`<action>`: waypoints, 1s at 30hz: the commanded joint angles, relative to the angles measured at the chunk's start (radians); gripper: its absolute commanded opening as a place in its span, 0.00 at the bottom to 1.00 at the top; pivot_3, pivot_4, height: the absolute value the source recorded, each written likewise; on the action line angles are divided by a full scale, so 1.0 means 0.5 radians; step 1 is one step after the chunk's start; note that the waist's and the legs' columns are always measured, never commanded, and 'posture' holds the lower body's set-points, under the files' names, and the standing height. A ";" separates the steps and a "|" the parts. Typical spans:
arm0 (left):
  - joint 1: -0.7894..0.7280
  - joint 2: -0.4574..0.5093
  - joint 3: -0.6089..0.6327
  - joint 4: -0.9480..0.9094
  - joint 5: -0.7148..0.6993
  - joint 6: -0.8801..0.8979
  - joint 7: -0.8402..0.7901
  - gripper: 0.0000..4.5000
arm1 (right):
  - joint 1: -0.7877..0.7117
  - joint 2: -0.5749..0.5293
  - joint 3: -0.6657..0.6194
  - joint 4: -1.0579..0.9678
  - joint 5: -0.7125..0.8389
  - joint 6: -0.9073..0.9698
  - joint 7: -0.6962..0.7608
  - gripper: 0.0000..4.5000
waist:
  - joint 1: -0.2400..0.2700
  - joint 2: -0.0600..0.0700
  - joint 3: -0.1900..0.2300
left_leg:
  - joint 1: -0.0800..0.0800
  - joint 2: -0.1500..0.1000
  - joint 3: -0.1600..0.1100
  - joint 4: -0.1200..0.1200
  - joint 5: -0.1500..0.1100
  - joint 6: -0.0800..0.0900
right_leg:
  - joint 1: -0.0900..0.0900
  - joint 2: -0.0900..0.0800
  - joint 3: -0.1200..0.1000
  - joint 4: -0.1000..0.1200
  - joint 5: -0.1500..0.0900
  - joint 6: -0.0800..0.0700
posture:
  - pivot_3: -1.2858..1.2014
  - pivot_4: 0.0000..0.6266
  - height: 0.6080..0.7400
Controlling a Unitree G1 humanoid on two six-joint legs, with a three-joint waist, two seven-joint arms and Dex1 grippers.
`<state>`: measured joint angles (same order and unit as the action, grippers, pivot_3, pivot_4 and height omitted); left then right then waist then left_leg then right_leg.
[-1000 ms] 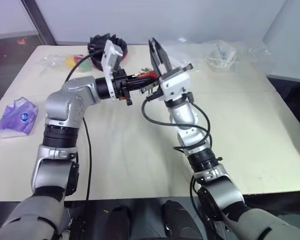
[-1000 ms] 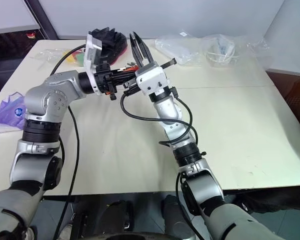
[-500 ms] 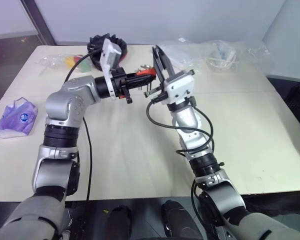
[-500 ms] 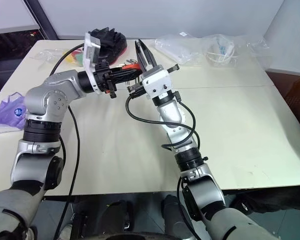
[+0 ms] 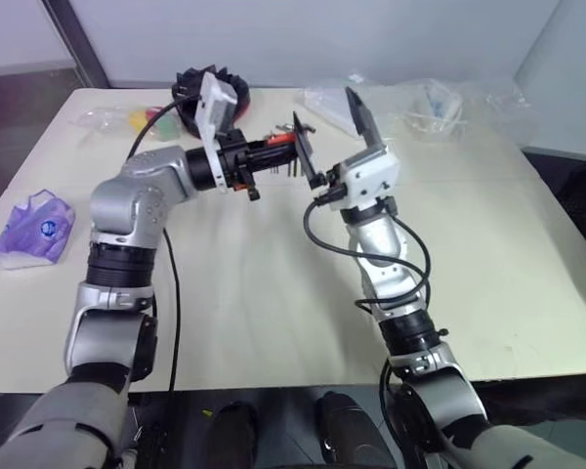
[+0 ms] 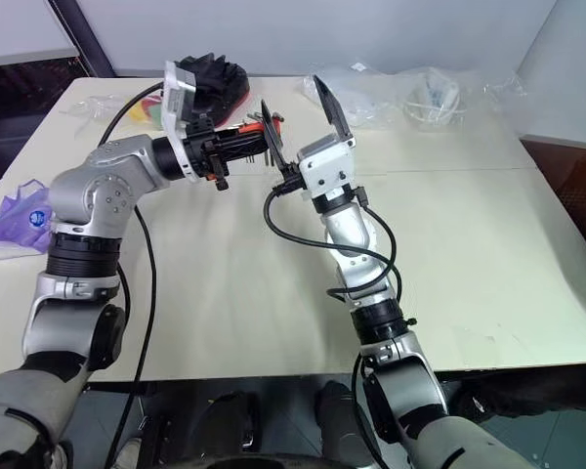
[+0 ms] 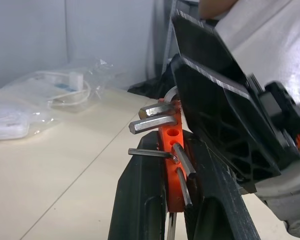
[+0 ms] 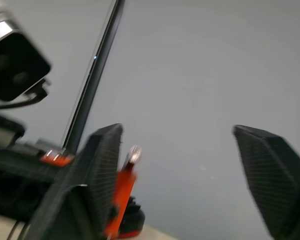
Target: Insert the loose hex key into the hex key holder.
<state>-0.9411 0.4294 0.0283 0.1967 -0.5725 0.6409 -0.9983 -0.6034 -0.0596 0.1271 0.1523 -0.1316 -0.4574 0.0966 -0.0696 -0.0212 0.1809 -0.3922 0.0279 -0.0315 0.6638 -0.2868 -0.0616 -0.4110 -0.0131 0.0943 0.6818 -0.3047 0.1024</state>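
While the left gripper clamps the rigid, light hex key holder, the right gripper gapes empty beside it; slim steel keys look slippery, best pinched mid-shank.

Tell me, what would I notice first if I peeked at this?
Probably the bright red-orange hex key holder, pinched in the left gripper up above the middle of the table, with metal keys poking out. Right beside it, the right gripper stands wide open with nothing in it.
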 commanded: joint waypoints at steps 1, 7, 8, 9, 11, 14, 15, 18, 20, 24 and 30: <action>-0.023 -0.022 0.068 -0.067 -0.052 -0.048 -0.003 0.00 | 0.102 -0.050 -0.006 -0.153 0.033 0.068 0.067 0.77 | 0.001 0.000 0.000 | 0.000 0.000 0.000 0.000 0.000 0.000 | 0.000 0.000 0.000 0.000 0.000 0.000 | 0.52 0.24 1.00; 0.112 -0.107 0.051 -0.063 -0.065 0.030 0.081 0.00 | 0.285 -0.169 -0.146 -0.398 0.092 0.248 0.087 0.77 | 0.004 0.000 0.000 | 0.000 0.000 0.000 0.000 0.000 0.000 | 0.001 0.000 0.000 0.000 0.000 0.000 | 0.52 0.24 1.00; 0.144 -0.140 0.051 -0.051 -0.074 0.059 0.111 0.00 | 0.321 -0.199 -0.180 -0.435 0.097 0.283 0.087 0.77 | 0.004 0.000 0.000 | 0.000 0.000 0.000 0.000 0.000 0.000 | 0.001 0.000 0.000 0.000 0.000 0.000 | 0.52 0.24 1.00; 0.176 -0.170 0.046 -0.036 -0.082 0.089 0.132 0.00 | 0.359 -0.228 -0.215 -0.475 0.102 0.319 0.085 0.77 | 0.009 0.000 0.000 | 0.000 0.000 0.000 0.000 0.000 0.000 | 0.001 0.000 0.000 0.000 0.000 0.000 | 0.52 0.24 1.00; 0.231 -0.235 0.038 0.016 -0.088 0.144 0.178 0.00 | 0.443 -0.286 -0.278 -0.545 0.107 0.381 0.083 0.77 | 0.015 0.000 0.000 | 0.000 0.000 0.000 0.001 0.000 0.000 | 0.001 0.000 0.000 -0.001 0.000 0.000 | 0.52 0.24 1.00; 0.270 -0.323 0.040 0.153 -0.086 0.219 0.240 0.00 | 0.558 -0.347 -0.344 -0.641 0.111 0.445 0.089 0.77 | 0.021 0.000 0.000 | 0.000 -0.002 0.000 0.001 0.000 0.000 | 0.002 0.000 0.001 -0.001 0.000 0.000 | 0.52 0.24 1.00; 0.278 -0.348 0.044 0.201 -0.085 0.241 0.259 0.00 | 0.595 -0.361 -0.361 -0.673 0.111 0.464 0.090 0.77 | 0.024 0.000 0.000 | 0.000 -0.002 0.001 0.001 0.000 0.000 | 0.002 0.001 0.001 -0.001 0.000 0.000 | 0.52 0.24 1.00; 0.278 -0.438 0.028 0.473 -0.028 0.260 0.311 0.00 | 0.733 -0.400 -0.413 -0.820 0.085 0.553 0.087 0.77 | 0.031 0.000 0.000 | 0.001 -0.003 0.001 0.001 0.000 0.001 | 0.002 0.002 0.001 -0.001 0.000 0.000 | 0.52 0.24 1.00; 0.264 -0.478 0.021 0.623 0.004 0.259 0.330 0.00 | 0.793 -0.408 -0.425 -0.900 0.075 0.606 0.081 0.77 | 0.032 0.000 0.000 | 0.001 -0.003 0.001 0.001 0.000 0.001 | 0.003 0.003 0.001 -0.001 -0.001 0.000 | 0.52 0.24 1.00; 0.263 -0.518 -0.012 0.812 0.076 0.233 0.300 0.00 | 0.870 -0.400 -0.429 -1.012 0.049 0.675 0.064 0.77 | 0.034 0.000 0.000 | 0.001 -0.004 0.002 0.001 0.000 0.001 | 0.003 0.004 0.001 -0.002 -0.001 0.000 | 0.52 0.24 1.00; 0.260 -0.509 -0.025 0.937 0.165 0.187 0.243 0.10 | 0.916 -0.386 -0.399 -1.079 0.013 0.716 0.050 0.79 | 0.051 -0.001 0.000 | 0.001 -0.004 0.003 0.001 0.000 0.000 | 0.004 0.004 0.001 -0.002 -0.001 0.000 | 0.52 0.24 1.00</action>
<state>-0.7960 0.1683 0.0139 0.6601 -0.5065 0.7494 -0.8711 -0.1428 -0.2550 -0.0722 -0.3432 -0.1175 -0.0957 0.1297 -0.0442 -0.0214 0.1808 -0.3915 0.0259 -0.0299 0.6646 -0.2868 -0.0615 -0.4089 -0.0110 0.0947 0.6810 -0.3050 0.1024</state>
